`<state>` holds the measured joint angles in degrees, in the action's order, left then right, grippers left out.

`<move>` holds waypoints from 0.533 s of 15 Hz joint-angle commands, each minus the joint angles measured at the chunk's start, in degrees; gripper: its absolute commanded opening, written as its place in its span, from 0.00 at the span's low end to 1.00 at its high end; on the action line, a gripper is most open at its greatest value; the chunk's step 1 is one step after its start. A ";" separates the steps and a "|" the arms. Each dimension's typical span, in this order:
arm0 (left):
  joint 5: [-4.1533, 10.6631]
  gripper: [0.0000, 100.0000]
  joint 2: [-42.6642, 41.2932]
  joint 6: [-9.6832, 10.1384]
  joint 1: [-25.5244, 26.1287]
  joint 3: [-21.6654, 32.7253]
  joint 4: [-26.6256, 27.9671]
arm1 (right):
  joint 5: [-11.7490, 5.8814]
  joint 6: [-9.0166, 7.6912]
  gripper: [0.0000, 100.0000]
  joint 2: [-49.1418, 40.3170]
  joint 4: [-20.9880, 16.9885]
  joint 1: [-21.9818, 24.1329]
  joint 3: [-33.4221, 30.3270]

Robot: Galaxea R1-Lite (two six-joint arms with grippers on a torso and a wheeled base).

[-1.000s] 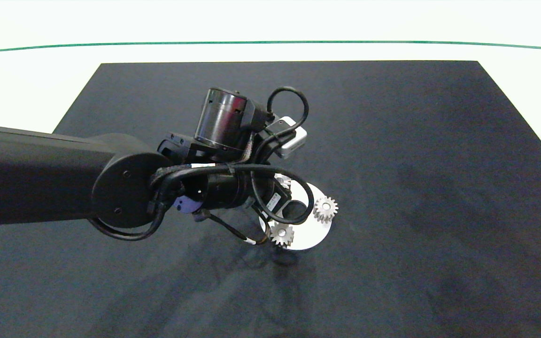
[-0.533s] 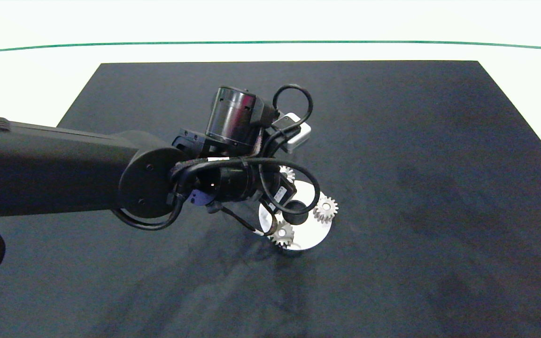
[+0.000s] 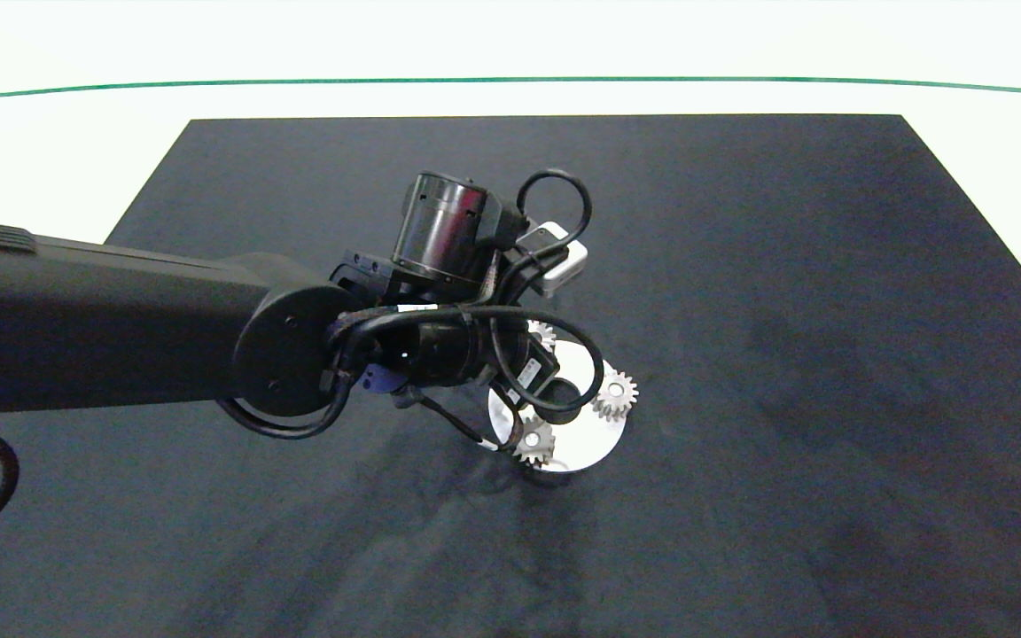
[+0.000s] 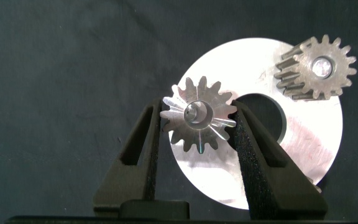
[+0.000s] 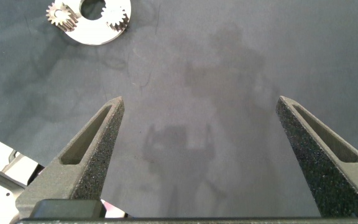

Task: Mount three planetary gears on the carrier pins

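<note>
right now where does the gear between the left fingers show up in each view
Head view: that gear peeks from behind the left arm's cables, at the white disc's far edge.
Left wrist view: gear mid-picture, between the left end effector's fingers.
Right wrist view: not discernible; only two gears show.
Shared landmark: the white disc.

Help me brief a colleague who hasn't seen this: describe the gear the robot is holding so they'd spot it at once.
On the black mat lies a white disc with a large centre hole. Three silver gears sit round it; the gear in question is the only one pinched between the left gripper fingers.
</note>
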<state>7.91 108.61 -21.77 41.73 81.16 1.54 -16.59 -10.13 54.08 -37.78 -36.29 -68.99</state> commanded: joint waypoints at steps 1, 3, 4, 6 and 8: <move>0.00 0.01 0.11 -0.20 -0.07 -0.57 -0.13 | -0.11 -0.06 1.00 -0.02 -0.28 -0.01 -0.01; 0.00 0.01 0.47 -0.20 -0.16 -0.66 -0.13 | -0.11 0.02 1.00 -0.02 -0.28 -0.01 -0.01; 0.00 0.01 0.55 -0.20 -0.24 -0.66 -0.22 | -0.11 0.02 1.00 -0.02 -0.28 -0.01 0.08; 0.09 0.01 0.64 -0.20 -0.16 -0.57 -0.31 | -0.11 0.02 1.00 -0.02 -0.19 -0.01 0.08; 0.09 0.01 0.73 -0.20 -0.07 -0.57 -0.31 | -0.11 0.02 1.00 -0.02 -0.19 -0.10 0.08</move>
<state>7.94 109.07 -21.85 41.59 80.62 1.15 -16.59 -10.02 54.05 -37.82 -36.29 -68.90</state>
